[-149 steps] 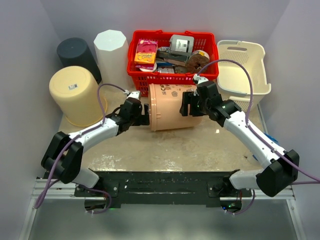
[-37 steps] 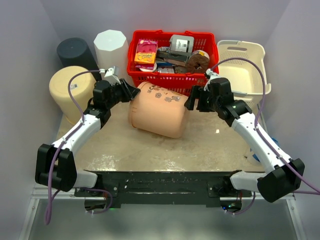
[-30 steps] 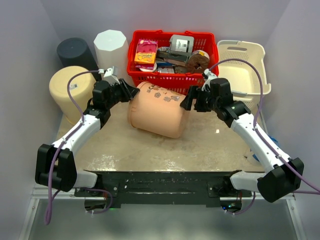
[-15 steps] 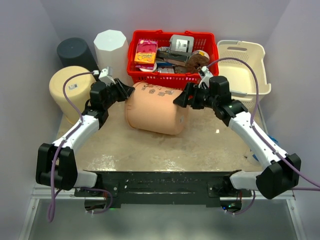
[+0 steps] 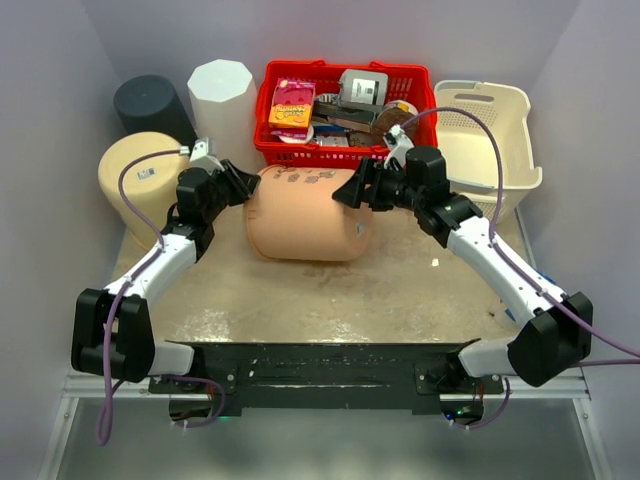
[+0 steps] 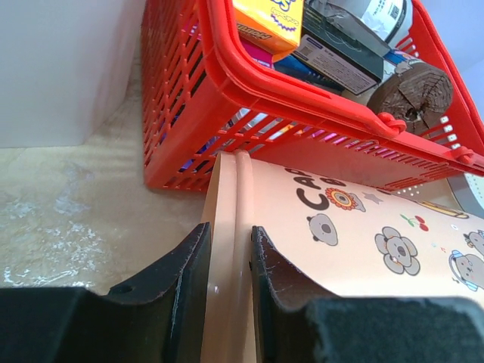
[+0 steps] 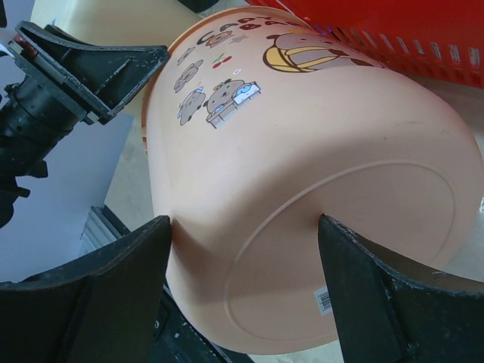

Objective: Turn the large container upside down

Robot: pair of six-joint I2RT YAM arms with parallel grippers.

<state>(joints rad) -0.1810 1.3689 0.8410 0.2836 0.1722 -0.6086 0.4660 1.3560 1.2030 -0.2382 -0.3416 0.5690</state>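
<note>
The large container (image 5: 300, 215) is a peach bucket with cartoon prints, lying on its side in front of the red basket, mouth to the left and base to the right. My left gripper (image 5: 243, 180) is shut on its rim (image 6: 227, 189), one finger inside the mouth and one outside, as the left wrist view (image 6: 231, 234) shows. My right gripper (image 5: 350, 190) stands open and wide at the base end. In the right wrist view (image 7: 246, 219) one fingertip (image 7: 162, 227) touches the container's side wall (image 7: 302, 151) and the other rests on the flat bottom.
A red basket (image 5: 330, 155) full of items stands right behind the container. A white laundry basket (image 5: 510, 110) is at the back right. An upturned cream bucket (image 5: 145, 185), a white bin (image 5: 222, 95) and a dark grey bin (image 5: 150, 100) stand at the back left.
The container has swung from a tilt to lying level on its side and shifted left. Both grippers moved left with it, the right one following the base.
</note>
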